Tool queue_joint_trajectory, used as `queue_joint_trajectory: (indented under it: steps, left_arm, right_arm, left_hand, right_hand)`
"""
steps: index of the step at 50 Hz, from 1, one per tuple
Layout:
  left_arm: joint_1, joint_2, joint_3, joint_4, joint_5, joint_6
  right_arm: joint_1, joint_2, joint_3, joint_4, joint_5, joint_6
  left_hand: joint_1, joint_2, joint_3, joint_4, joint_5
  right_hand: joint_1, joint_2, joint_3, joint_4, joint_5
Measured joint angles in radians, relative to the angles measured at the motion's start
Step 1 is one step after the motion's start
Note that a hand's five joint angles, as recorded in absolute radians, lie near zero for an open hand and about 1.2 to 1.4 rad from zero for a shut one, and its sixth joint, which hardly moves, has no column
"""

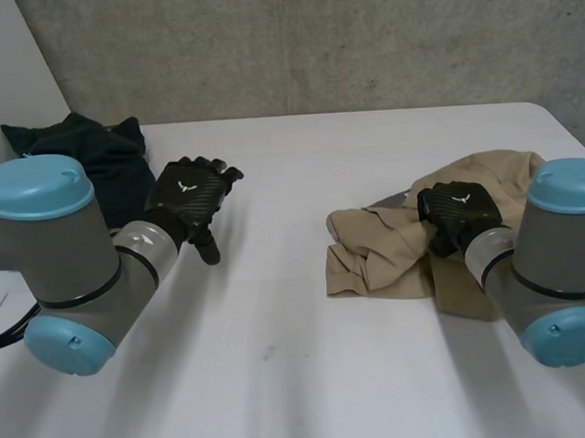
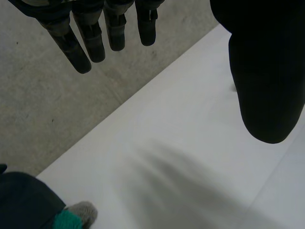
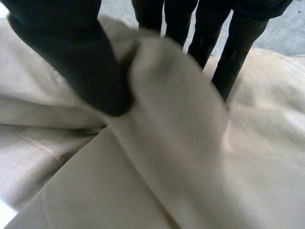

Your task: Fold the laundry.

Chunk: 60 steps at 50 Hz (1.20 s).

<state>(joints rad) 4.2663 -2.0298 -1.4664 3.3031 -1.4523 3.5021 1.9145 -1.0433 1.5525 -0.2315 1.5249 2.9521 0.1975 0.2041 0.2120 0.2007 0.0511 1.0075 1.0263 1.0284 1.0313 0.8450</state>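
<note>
A crumpled beige garment (image 1: 382, 249) lies on the right side of the white table (image 1: 281, 367). My right hand (image 1: 457, 213) rests on its middle. In the right wrist view the thumb and fingers of that hand (image 3: 71, 57) pinch a raised fold of the beige garment (image 3: 167, 167) between them. My left hand (image 1: 188, 197) hovers over the table's left side with its fingers straight and spread, holding nothing. In the left wrist view, bare table lies under the open left hand (image 2: 93, 43).
A heap of dark green clothes (image 1: 83, 161) sits at the table's back left corner, just behind my left hand. Its edge (image 2: 21, 202) has grey and green cloth sticking out of it. A concrete wall stands beyond the far table edge.
</note>
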Motion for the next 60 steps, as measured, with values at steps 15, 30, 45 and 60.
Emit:
queue_joint_trajectory:
  steps: [15,30,45,60]
  left_arm:
    - [-0.013,0.008,0.104,-0.037,0.03,-0.058]
    - [-0.154,-0.198,0.363,-0.205,0.134,-0.101]
    - [-0.201,-0.26,0.466,-0.214,-0.09,-0.094]
    - [-0.1,-0.139,0.847,-0.155,-0.074,-0.132]
  right_arm:
    - [0.094,-0.233,-0.014,0.067,-0.03,-0.075]
    - [0.115,-0.407,-0.024,0.194,-0.179,-0.08]
    - [0.079,-0.347,-0.011,0.215,-0.241,-0.074]
    - [0.008,-0.327,-0.07,0.192,-0.232,0.064]
  left_hand:
    - [0.0,0.0,0.0,0.0,0.0]
    - [0.0,0.0,0.0,0.0,0.0]
    - [0.971,0.983,0.931,0.989,0.917]
    - [0.971,0.992,0.958,0.993,0.917]
  right_hand:
    - [0.112,0.133,0.154,0.162,0.164]
    - [0.112,0.147,0.154,0.164,0.164]
    - [-0.746,-0.764,-0.755,-0.747,-0.742]
    - [-0.786,-0.817,-0.818,-0.816,-0.796]
